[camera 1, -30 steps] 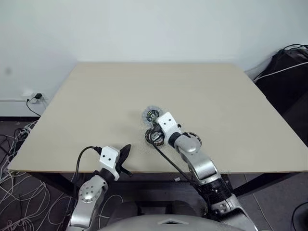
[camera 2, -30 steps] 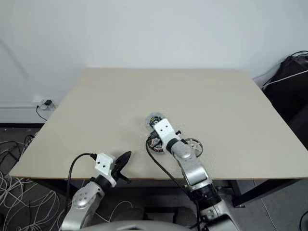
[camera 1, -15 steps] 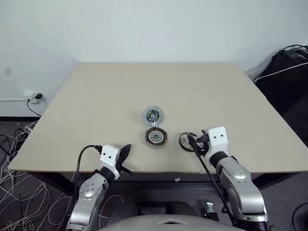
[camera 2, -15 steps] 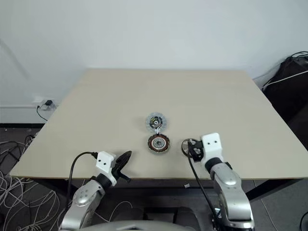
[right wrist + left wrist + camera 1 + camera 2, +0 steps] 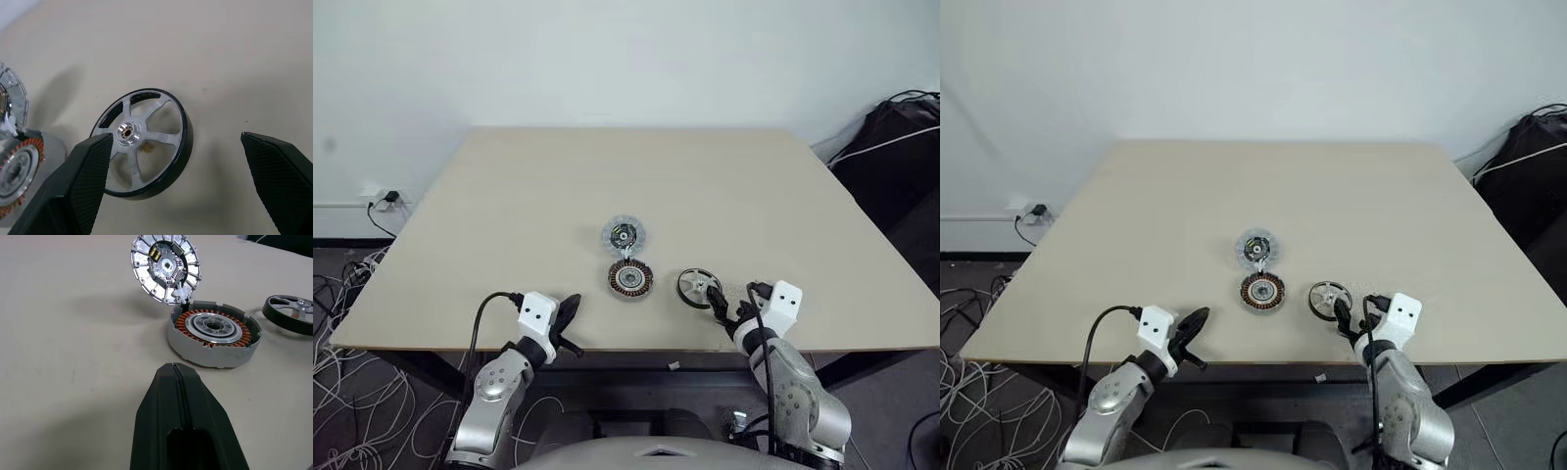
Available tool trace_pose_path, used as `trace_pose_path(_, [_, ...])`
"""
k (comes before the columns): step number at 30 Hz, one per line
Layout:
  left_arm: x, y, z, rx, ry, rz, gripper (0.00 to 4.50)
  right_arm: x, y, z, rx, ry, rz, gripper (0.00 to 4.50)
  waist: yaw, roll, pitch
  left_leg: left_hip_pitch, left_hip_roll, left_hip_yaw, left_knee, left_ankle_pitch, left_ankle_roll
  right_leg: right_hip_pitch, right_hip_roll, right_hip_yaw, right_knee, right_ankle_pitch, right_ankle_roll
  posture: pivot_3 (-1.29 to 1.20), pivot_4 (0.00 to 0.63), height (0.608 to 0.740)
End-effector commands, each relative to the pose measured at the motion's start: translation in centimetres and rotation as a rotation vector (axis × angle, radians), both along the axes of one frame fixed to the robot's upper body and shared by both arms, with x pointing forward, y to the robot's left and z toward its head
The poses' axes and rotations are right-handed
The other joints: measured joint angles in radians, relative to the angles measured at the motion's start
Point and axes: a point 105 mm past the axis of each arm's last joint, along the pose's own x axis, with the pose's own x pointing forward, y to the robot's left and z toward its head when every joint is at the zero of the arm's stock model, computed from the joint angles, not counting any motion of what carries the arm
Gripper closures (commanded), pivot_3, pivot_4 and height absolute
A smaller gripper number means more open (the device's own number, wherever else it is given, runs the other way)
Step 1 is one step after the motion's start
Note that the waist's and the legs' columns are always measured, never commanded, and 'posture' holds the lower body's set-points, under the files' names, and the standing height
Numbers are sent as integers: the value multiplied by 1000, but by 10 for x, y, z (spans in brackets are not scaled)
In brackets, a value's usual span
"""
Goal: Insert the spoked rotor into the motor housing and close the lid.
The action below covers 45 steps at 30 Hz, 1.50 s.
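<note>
Swinging away from the middle of the table to its near right edge, the right hand [image 5: 171, 186] is now standing wide open and empty, its two black textured fingers [image 5: 78, 181] flanking the dark-rimmed, silver-spoked rotor [image 5: 144, 142], which is lying flat just ahead of it. Left of that rotor is sitting the round silvery motor housing [image 5: 212, 335] with copper-brown windings, its pale ribbed lid [image 5: 166, 267] tilting open behind. The left hand [image 5: 178, 382] is hovering shut and empty, farther from the rotor than the right.
</note>
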Motion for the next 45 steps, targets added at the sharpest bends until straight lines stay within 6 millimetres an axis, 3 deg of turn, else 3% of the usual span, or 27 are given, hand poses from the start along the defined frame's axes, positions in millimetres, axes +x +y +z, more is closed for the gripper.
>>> trace_pose_path(1, [3, 0, 11, -11, -41, 1, 4500, 9, 3, 10, 80, -30, -4, 19, 0, 1, 0, 0, 0, 0, 0, 0, 0, 0, 0, 0, 0, 0, 0, 0, 0, 740])
trace_pose_path(20, [2, -2, 13, -6, -45, 3, 4500, 24, 21, 8, 158, -2, 59, 19, -7, 2, -1, -7, 0, 1, -1, 0, 0, -7, -1, 1, 1, 0, -1, 0, 0, 740])
trace_pose_path(28, [3, -1, 12, 4, -40, 6, 4500, 22, 30, 3, 259, 15, 85, 19, -9, 2, -1, -7, 0, 1, -1, 0, 0, -7, -1, 1, 1, 0, -1, 0, 0, 740])
trace_pose_path(37, [3, -4, 14, 3, -43, -4, 4500, 18, 26, -4, 339, 38, 30, 19, -9, 2, -1, -7, 0, 1, -1, 0, 0, -7, -1, 1, 1, 0, -1, 0, 0, 740])
trace_pose_path(38, [3, -4, 14, 3, -43, -5, 4500, 18, 25, -5, 342, 39, 24, 385, -9, 2, -1, -7, 0, 1, -1, 0, 0, -7, -1, 1, 1, 0, -1, 0, 0, 740])
trace_pose_path(40, [3, -5, 13, 5, -42, -5, 4500, 17, 24, -6, 346, 40, 15, 658, -9, 3, -2, -7, 0, 1, -1, 0, 0, -7, -1, 1, 1, 0, -1, 0, 0, 740])
trace_pose_path(45, [3, -4, 13, 9, -42, -3, 4500, 17, 23, -5, 356, 36, 11, 2315, -10, 3, -2, -7, 0, 1, -1, 0, 0, -7, -1, 2, 1, 0, -1, 0, 0, 740])
